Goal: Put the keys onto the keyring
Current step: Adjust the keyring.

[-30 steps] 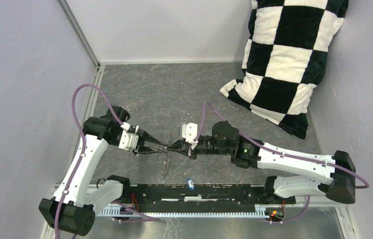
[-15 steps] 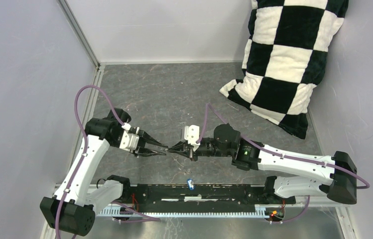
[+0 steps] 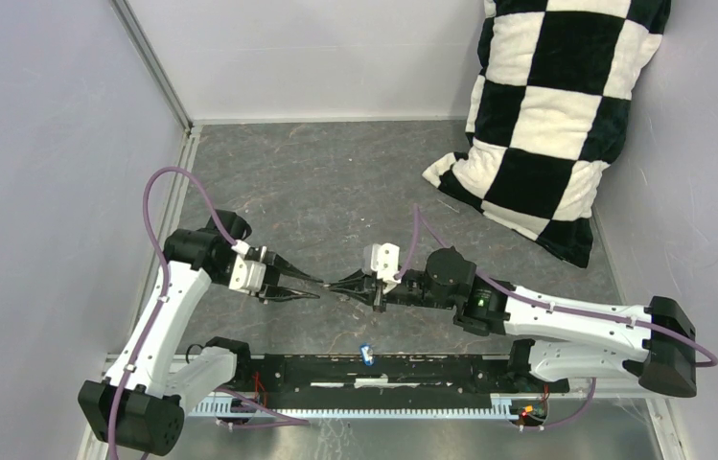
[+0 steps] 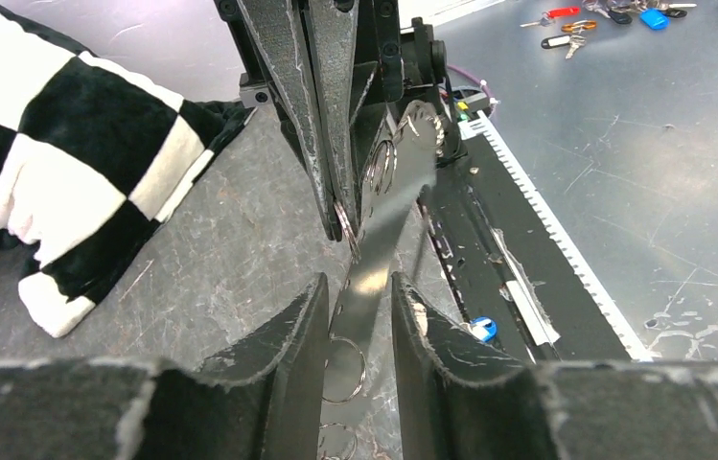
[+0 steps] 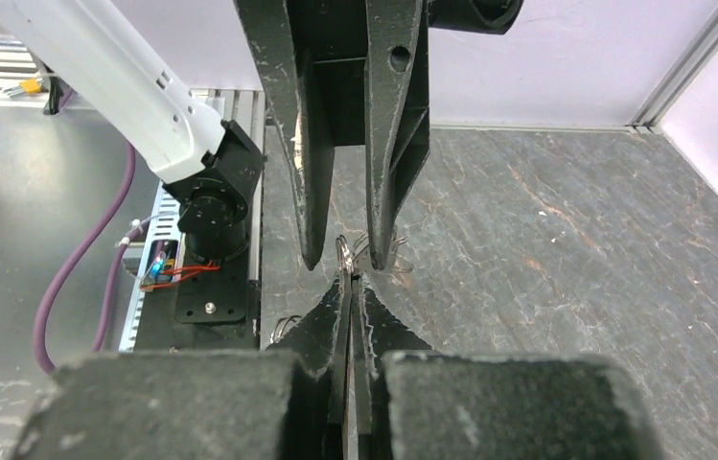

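**A:** Where was the keyring (image 5: 345,257)?

**B:** Above the table (image 3: 335,182), toward the middle of its near edge. It sat edge-on in the right gripper (image 3: 334,286), whose fingers were clenched tight on it.

**A:** And the left gripper (image 3: 309,287)?

**B:** It faced the right one tip to tip, fingers parted either side of the ring's free end. I could not tell whether they touched it.

**A:** The key (image 3: 366,354)?

**B:** It lay on the black rail (image 3: 451,369) at the table's near edge, apart from both grippers.
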Robot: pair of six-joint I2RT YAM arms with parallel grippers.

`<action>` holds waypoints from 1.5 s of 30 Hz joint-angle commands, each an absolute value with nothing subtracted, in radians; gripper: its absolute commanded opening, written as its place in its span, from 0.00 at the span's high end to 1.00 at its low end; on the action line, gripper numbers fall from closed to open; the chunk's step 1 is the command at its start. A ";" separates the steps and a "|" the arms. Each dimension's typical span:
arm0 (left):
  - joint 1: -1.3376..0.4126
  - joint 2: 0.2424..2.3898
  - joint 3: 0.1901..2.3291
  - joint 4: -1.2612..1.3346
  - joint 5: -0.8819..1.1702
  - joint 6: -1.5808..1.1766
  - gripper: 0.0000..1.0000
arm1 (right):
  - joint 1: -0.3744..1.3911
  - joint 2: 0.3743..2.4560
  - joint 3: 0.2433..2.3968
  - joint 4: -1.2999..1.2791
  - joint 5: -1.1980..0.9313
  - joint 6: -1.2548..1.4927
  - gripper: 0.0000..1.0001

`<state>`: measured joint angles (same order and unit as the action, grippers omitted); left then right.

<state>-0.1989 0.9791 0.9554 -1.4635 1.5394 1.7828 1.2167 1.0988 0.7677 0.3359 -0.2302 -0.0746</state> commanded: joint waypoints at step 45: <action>-0.141 0.974 0.961 -1.329 1.637 1.623 0.58 | 1.335 1.106 0.773 0.500 0.031 -0.091 0.99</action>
<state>-0.1398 0.9878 0.9730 -1.3849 1.5463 1.7218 1.3254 1.1103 0.7288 0.4030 -0.0059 -0.0765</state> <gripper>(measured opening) 0.509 0.012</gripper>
